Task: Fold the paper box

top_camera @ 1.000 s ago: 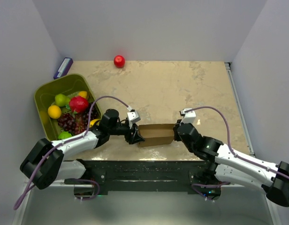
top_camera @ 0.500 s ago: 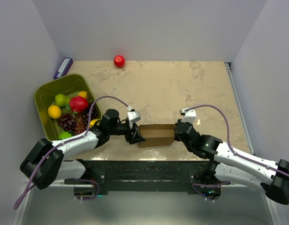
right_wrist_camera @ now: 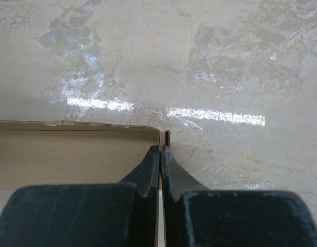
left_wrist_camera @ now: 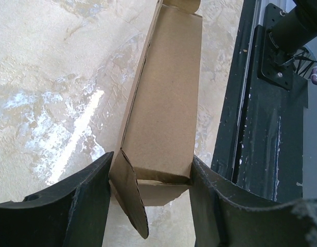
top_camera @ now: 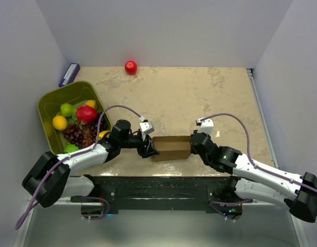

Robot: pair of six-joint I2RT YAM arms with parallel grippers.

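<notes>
Top external view: the paper box (top_camera: 171, 148) lies near the desk's (top_camera: 199, 92) front edge, between both arms. The left gripper (top_camera: 150, 149) clamps the box's left end, one finger against each side. The right gripper (top_camera: 192, 143) has its fingers pressed together at the box's right end.

The paper box (left_wrist_camera: 163, 98) is thin brown cardboard, matt and slightly fibrous, with soft creases and raw cut edges. The surface (right_wrist_camera: 210, 62) is smooth and glossy with a beige marbled pattern, streaked with bright glare. The left tool (left_wrist_camera: 151, 185) and right tool (right_wrist_camera: 160, 154) are matt black plastic, faintly grainy. The bin (top_camera: 45, 105) is smooth olive-green plastic.
</notes>
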